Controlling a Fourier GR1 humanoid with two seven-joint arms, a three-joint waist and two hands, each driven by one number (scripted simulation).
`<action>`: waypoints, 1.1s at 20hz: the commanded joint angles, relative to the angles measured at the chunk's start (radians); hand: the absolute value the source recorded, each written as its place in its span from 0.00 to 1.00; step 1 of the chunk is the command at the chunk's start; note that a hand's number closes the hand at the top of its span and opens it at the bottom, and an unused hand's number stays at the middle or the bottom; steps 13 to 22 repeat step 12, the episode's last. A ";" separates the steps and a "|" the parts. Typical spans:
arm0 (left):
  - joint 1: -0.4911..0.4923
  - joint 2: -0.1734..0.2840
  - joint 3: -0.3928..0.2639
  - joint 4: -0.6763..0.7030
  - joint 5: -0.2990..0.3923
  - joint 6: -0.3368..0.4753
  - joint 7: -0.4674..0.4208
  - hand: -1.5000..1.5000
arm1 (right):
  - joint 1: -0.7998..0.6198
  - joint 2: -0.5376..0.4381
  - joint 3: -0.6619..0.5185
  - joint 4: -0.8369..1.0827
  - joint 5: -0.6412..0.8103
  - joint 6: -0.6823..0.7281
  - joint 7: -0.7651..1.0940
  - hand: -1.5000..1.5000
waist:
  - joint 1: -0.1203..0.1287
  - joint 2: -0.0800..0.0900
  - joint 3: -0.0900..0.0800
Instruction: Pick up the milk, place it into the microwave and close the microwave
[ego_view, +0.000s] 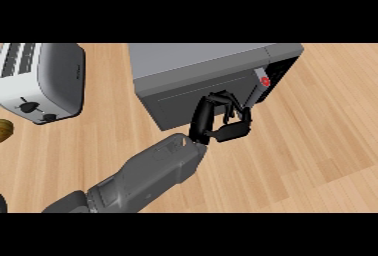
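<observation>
The grey microwave (199, 70) stands at the back centre, turned slightly, with its control panel and a red button (265, 80) on the right. Its door (196, 102) lies flat against the front. No milk shows anywhere; the door hides the inside of the microwave. My left hand (221, 122) comes in on a forearm from the lower left. It is against the door's right part, near the panel, with its fingers (220, 98) relaxed and touching the door face, holding nothing. A dark sliver shows at the lower left edge.
A white and grey toaster (40, 80) stands at the back left. A small yellow-brown object (4, 130) lies at the left edge. Bare wooden counter (310, 150) stretches to the right and in front of the microwave.
</observation>
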 joint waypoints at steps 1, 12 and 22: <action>-0.016 0.002 0.083 0.164 0.042 0.081 0.023 1.00 | 0.006 -0.016 -0.016 -0.012 -0.013 -0.001 0.001 0.00 | 0.020 0.000 -0.002; 0.033 0.006 0.060 0.161 0.110 0.043 -0.009 0.00 | 0.082 -0.063 -0.042 -0.039 -0.055 0.013 0.022 0.00 | 0.052 -0.009 -0.004; 0.033 0.006 0.060 0.161 0.110 0.043 -0.009 0.00 | 0.082 -0.063 -0.042 -0.039 -0.055 0.013 0.022 0.00 | 0.052 -0.009 -0.004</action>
